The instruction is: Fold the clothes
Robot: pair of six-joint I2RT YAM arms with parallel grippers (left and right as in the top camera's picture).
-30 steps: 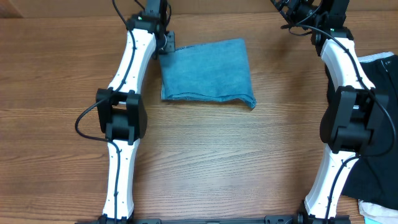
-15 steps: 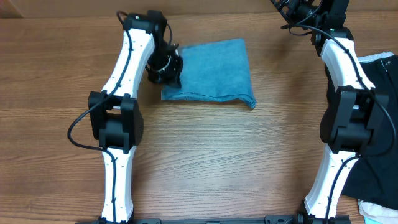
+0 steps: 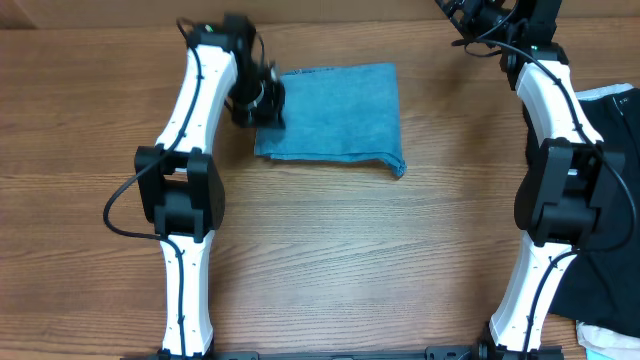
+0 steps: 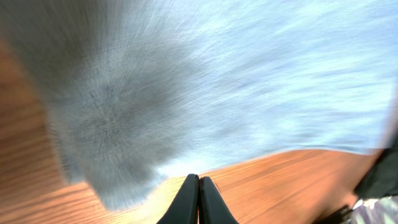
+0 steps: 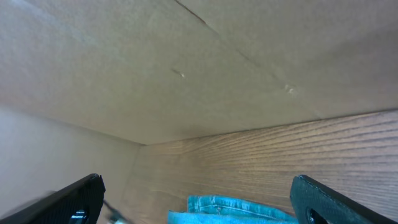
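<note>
Since half a second ago, a slight leftward shift of the folded jeans (image 3: 335,110) and of the left hand (image 3: 260,100) at their left edge, probably to square the bundle. Fingertips (image 4: 189,202) pressed together, no cloth visible between them. Soft light blue denim, weave blurred, a neat rectangle with one loose lower-right corner, flat on the wood-grain table (image 3: 330,250). Right hand (image 5: 196,193) spread wide, raised at the far corner, out of the way.

Wood table (image 3: 330,250) w/ black garment (image 3: 624,125) at rt edge, white cloth (image 3: 603,342) at btm-rt corner.
</note>
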